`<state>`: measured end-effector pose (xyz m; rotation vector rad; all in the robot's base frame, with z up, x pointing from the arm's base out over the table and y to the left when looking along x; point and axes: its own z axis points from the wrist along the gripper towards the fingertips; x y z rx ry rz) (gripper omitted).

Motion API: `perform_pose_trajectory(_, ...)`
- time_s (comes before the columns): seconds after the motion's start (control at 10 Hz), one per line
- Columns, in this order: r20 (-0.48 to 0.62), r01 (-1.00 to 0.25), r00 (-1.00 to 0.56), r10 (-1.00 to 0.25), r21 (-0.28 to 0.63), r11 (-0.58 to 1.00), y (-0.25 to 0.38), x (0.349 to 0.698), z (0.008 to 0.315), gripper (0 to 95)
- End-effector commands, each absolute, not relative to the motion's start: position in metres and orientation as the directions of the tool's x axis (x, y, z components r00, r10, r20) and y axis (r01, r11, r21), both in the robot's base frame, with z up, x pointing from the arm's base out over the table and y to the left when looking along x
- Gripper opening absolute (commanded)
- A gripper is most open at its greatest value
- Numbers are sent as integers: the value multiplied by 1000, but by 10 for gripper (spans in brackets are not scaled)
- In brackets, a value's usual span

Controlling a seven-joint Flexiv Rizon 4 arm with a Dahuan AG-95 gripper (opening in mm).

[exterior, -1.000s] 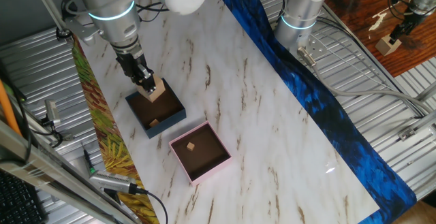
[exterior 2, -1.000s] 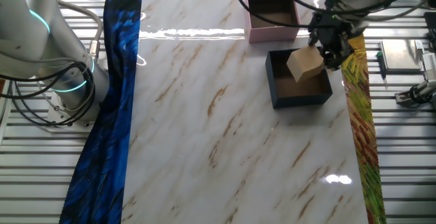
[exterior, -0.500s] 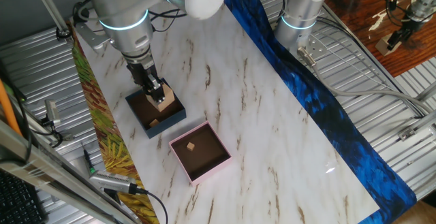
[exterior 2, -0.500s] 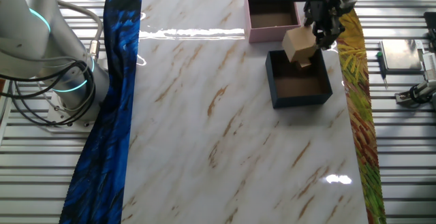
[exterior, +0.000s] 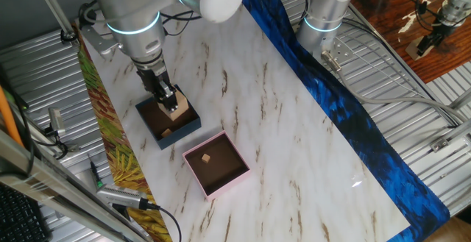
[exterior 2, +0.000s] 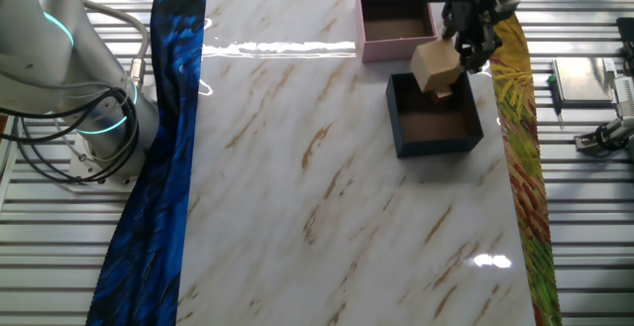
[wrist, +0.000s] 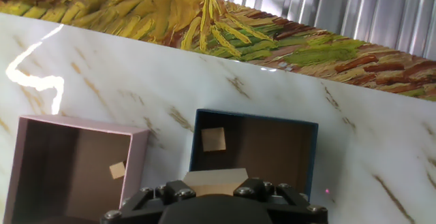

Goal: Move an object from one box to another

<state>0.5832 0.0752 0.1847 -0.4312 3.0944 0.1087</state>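
Held still, the tan wooden cube point(exterior 2: 437, 66) hangs over the dark navy-blue square box point(exterior 2: 434, 115), toward the pale pink square box point(exterior 2: 394, 19). Gripper point(exterior 2: 466, 47) jaws clamped on its flat sides; likely light, rigid, secure.

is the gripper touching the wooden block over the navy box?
Touching. The other fixed view shows the gripper clamped on the wooden block, lifted above the navy box; the hand view shows the block between the fingers.

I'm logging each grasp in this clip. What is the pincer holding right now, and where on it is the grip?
The pincer holds a tan wooden block by its upper end, above the dark blue box. The block hangs tilted below the fingers.
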Motion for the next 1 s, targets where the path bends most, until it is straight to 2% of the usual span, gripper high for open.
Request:
perform_pose_trajectory(0.1, -38, -356, -934, -355, 46, 933, 75, 583, 185, 0)
perform_pose_trajectory(0.5, -26, -334, -942, -334, 51, 941, 81, 582, 186, 0)
perform_pose_trajectory(0.7, -24, -275, -961, -274, 57, 960, 128, 577, 193, 0)
perform_pose_trajectory(1.0, -25, -247, -969, -246, 63, 967, 143, 578, 193, 0)
